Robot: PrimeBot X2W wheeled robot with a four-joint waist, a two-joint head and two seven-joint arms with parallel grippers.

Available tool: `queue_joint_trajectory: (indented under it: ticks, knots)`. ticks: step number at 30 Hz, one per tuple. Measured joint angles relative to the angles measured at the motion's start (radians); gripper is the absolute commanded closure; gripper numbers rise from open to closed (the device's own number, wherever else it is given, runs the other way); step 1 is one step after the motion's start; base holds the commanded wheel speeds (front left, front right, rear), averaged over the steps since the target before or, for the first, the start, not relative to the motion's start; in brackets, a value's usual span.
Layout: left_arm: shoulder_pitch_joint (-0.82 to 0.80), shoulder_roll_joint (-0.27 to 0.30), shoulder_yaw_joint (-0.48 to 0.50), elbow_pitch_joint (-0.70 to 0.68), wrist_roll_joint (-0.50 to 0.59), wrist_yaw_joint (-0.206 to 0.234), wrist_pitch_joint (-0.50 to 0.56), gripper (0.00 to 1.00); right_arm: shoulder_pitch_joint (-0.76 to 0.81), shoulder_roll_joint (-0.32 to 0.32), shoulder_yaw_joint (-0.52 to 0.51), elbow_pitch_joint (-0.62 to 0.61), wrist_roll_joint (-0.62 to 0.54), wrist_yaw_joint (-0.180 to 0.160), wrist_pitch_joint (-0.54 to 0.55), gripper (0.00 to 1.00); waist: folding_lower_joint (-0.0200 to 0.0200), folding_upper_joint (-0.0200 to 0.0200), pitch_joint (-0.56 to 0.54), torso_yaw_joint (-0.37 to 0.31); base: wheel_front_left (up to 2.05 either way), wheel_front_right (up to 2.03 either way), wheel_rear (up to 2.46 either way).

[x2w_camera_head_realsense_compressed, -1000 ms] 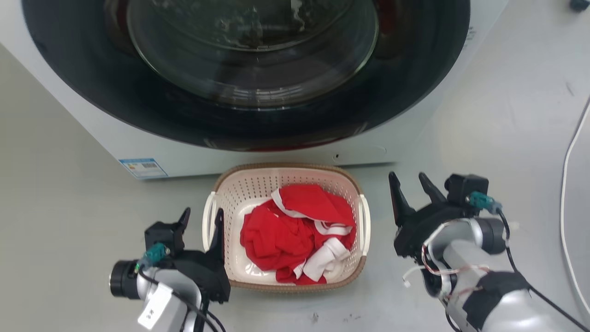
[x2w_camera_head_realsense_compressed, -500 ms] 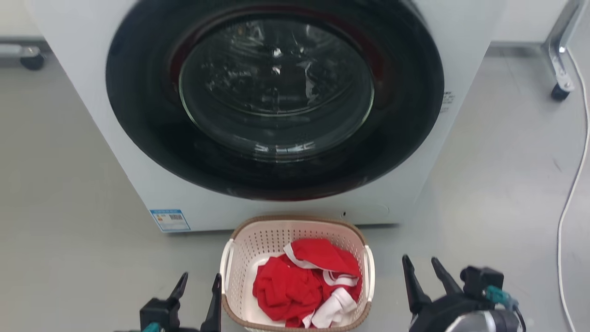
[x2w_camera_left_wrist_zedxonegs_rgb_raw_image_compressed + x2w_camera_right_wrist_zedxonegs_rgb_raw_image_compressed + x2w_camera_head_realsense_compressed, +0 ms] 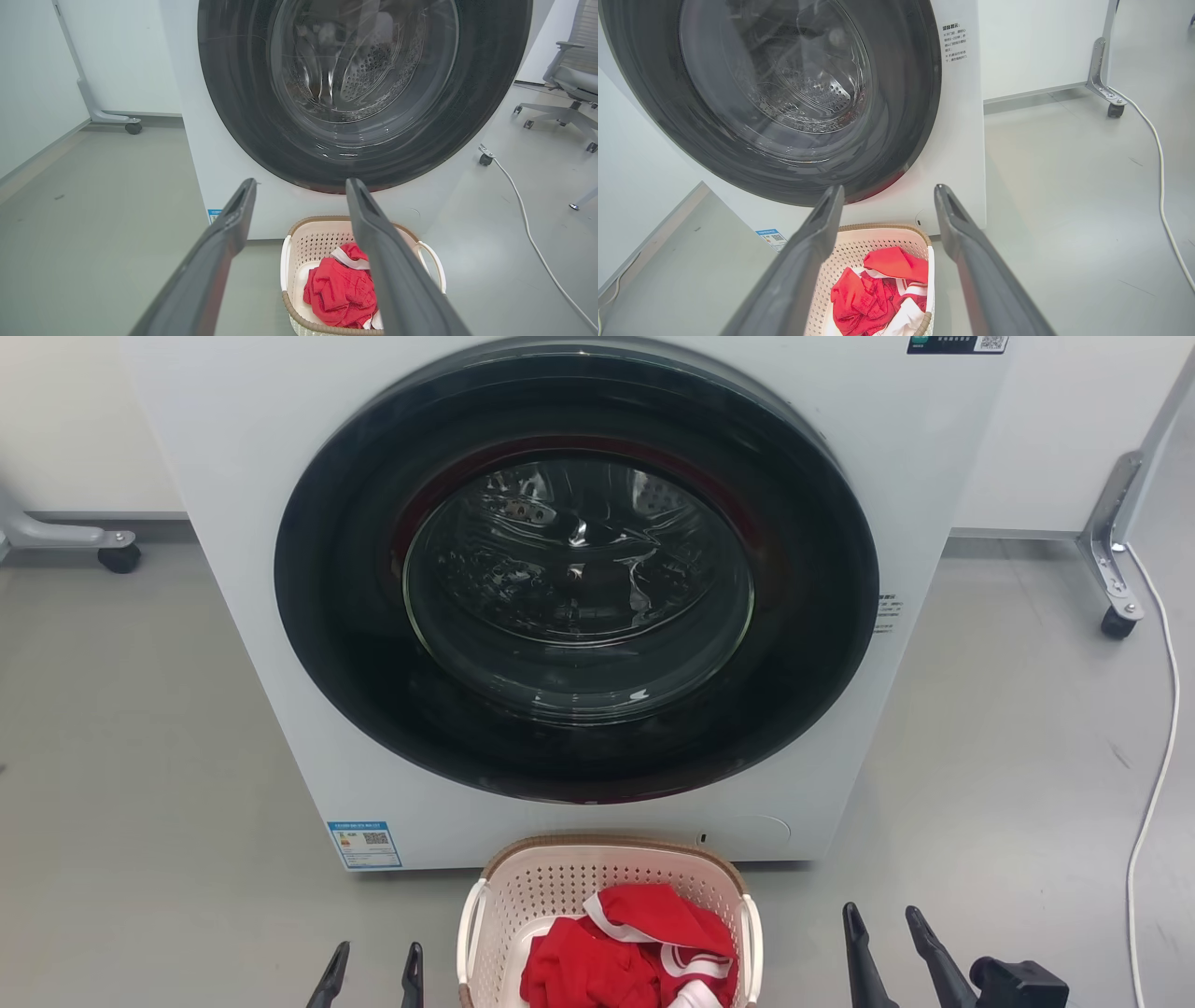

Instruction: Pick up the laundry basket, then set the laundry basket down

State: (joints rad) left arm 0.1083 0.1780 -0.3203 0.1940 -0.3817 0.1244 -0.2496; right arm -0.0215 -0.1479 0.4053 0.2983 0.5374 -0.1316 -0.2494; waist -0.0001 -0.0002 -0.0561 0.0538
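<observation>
Left gripper: fingers parted, empty, just left of the laundry basket. Right gripper: parted, empty, farther off to its right. The basket stands upright on the floor, mouth up, handles left and right, close before the washing machine. Its long axis cannot be told, as the near end is cropped.

- Left gripper and right gripper: matte charcoal fingers, near black.
- Between them sits the laundry basket: cream-white, dotted all over with small holes, brown woven-look rim, white handles.
- Inside it are clothes: bright red with white bands.
- Beyond the fingertips stands the washing machine: white body, glossy black door ring, thin dark-red inner edge, silvery drum.
- Ahead of the left gripper is a blue-and-white sticker.
- Under both lies the floor, pale grey.
- Outside the right gripper runs a white cable.
</observation>
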Motion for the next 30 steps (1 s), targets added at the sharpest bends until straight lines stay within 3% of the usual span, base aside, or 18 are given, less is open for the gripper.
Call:
queue_joint_trajectory:
  ticks: [12, 30]
  knots:
    - [0.035, -0.02, 0.049, -0.109, 0.064, 0.0, 0.0, 0.0, 0.075, 0.035, -0.07, -0.16, -0.139, 0.0, 0.0, 0.0, 0.0002, 0.0001, 0.005, -0.006, 0.0, 0.0, 0.0]
    - [0.06, -0.037, 0.091, -0.178, 0.102, 0.0, 0.0, 0.0, 0.106, 0.057, -0.115, -0.261, -0.227, 0.0, 0.0, 0.0, 0.0002, 0.0002, 0.015, -0.017, 0.0, 0.0, 0.0]
